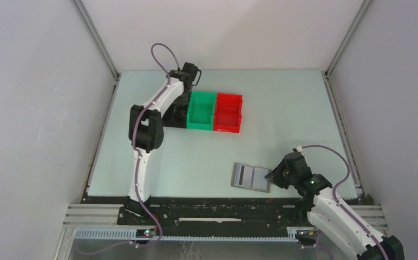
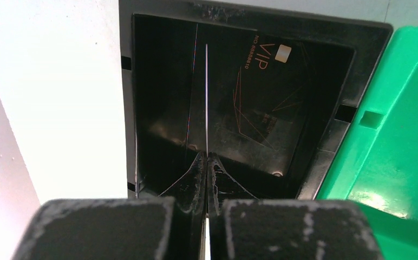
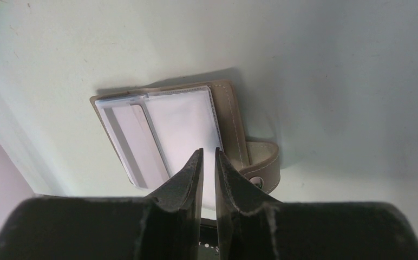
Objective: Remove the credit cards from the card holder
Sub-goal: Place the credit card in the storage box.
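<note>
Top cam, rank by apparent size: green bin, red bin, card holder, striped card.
1. Green plastic bin and red plastic bin: look alike, tied.
2. Open grey-taupe card holder: similar footprint but nearer camera, so unranked.
3. Grey card with a dark stripe inside it: clearly smallest.

Taupe card holder (image 3: pixel 180 124), green bin (image 1: pixel 202 111), red bin (image 1: pixel 228 112), black bin (image 2: pixel 163 108)

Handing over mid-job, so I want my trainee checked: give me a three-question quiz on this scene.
1. True or false: the left gripper pinches a thin card over the black bin.
2. The holder lies: A open, B shut, C in a bin.
3. What word is printed on the flat card in the black bin?
Key: 1 true; 2 A; 3 VIP.
</note>
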